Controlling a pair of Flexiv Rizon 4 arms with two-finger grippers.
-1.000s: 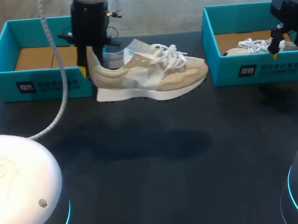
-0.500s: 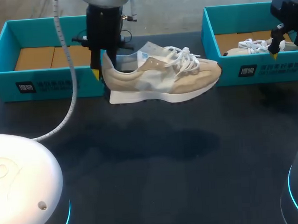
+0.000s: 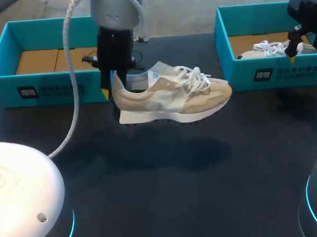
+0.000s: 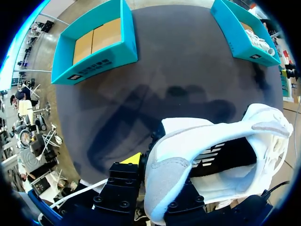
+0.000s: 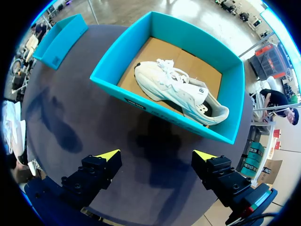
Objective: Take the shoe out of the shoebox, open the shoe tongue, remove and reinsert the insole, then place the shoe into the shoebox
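The beige and white lace-up shoe point(image 3: 173, 94) hangs sole-down in the air between the two boxes, pinched at its heel by the left gripper point(image 3: 114, 89), which comes straight down on it. In the left wrist view the left gripper point(image 4: 155, 190) has one black finger outside the padded heel collar and the other inside the opening, both pressed on the heel wall of the beige and white lace-up shoe point(image 4: 211, 155). Its toe points toward the right-hand open teal cardboard shoebox point(image 3: 252, 74) and lies near that box's front corner. The heel is just in front of the left-hand open teal cardboard shoebox point(image 3: 45, 92), whose brown floor is bare. Beneath the sole a soft shadow falls on the dark matte tabletop point(image 3: 168, 197), and a broad open stretch of table lies in front of the shoe, bounded at the near corners by the white domed arm bases point(image 3: 18, 189). A pale ribbed cable point(image 3: 71, 75) loops down from the left arm past the left box. The right gripper point(image 3: 293, 49) hovers over the front wall of the right box; in its own view the right gripper point(image 5: 156, 155) has its fingers spread wide over bare table beside the box's straight wall. A second white lace-up shoe point(image 5: 181, 92) lies flat inside. The held shoe's upper looks like suede panels over pale mesh, with white laces and a thick white sole.
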